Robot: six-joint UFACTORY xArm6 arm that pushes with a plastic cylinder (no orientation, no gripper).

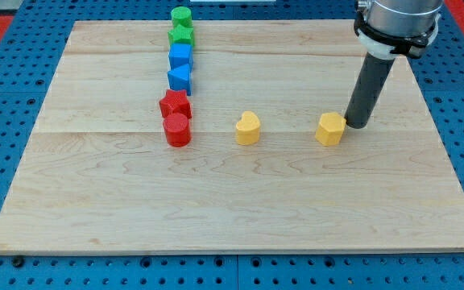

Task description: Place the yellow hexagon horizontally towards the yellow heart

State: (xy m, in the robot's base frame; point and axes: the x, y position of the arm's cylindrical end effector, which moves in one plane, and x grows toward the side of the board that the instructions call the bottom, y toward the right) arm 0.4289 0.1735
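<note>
The yellow hexagon [329,129] sits on the wooden board right of centre. The yellow heart [248,128] sits to its left at about the same height in the view, roughly a hundred pixels away. My tip [356,125] rests on the board just right of the yellow hexagon, touching or almost touching its right side. The dark rod rises from the tip toward the view's top right.
A column of blocks runs down the left of centre: a green cylinder [181,15], a green star-like block [181,34], a blue block [181,56], a blue triangle-like block [180,77], a red star [175,103] and a red cylinder [176,130]. The board [232,201] lies on a blue perforated table.
</note>
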